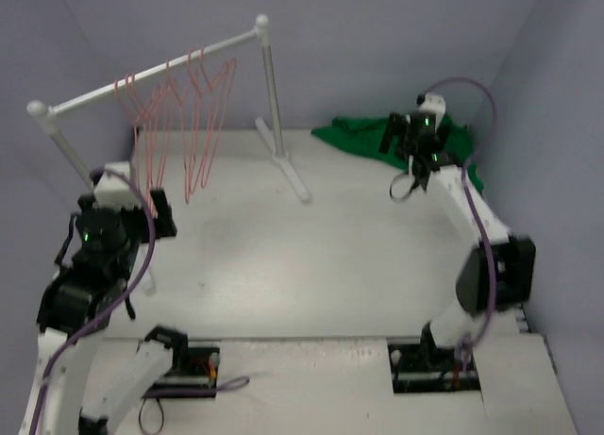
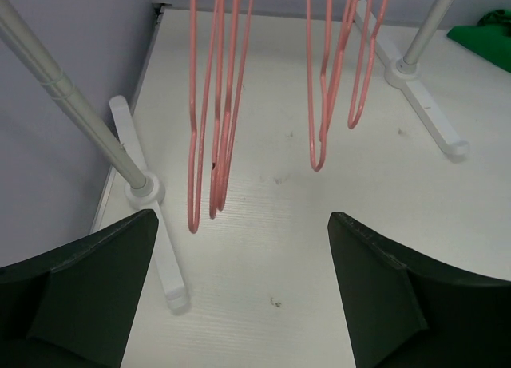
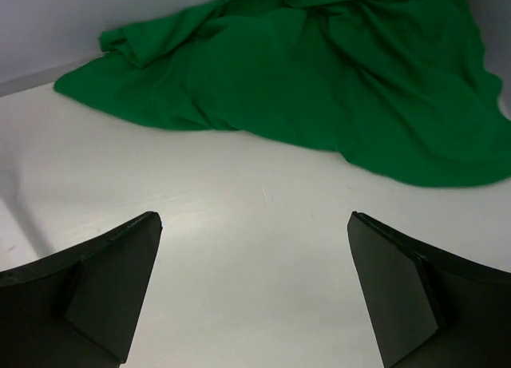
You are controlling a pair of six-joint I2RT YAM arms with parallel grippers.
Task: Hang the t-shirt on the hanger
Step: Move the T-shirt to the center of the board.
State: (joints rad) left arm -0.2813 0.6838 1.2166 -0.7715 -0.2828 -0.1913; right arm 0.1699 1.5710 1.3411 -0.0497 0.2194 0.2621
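**Top external.** The rack [image 1: 151,72] stands far left, with the pink wire hangers [image 1: 193,124] bunched on its bar. The t-shirt [image 1: 354,136] lies crumpled on the table [image 1: 283,256] at far right, against the back wall and well apart from the rack. The left gripper [image 1: 160,213] sits near the rack's near foot. The right gripper [image 1: 404,138] is over the shirt's near edge.

**Left wrist.** The left gripper [image 2: 239,296] is spread wide with nothing between its fingers. The hangers [image 2: 215,120] dangle just beyond it.

**Right wrist.** The right gripper [image 3: 255,296] is spread wide and empty over bare table. The t-shirt [image 3: 319,81] lies just beyond its fingertips.

**Risks.**
- The hangers hang close together, so a grab could catch two wires or knock a neighbour off the bar.
- The wire is thin and may slip.
- The shirt is bunched and no neck opening is visible. A blind pinch would likely gather several layers, leaving no way to thread the hanger.
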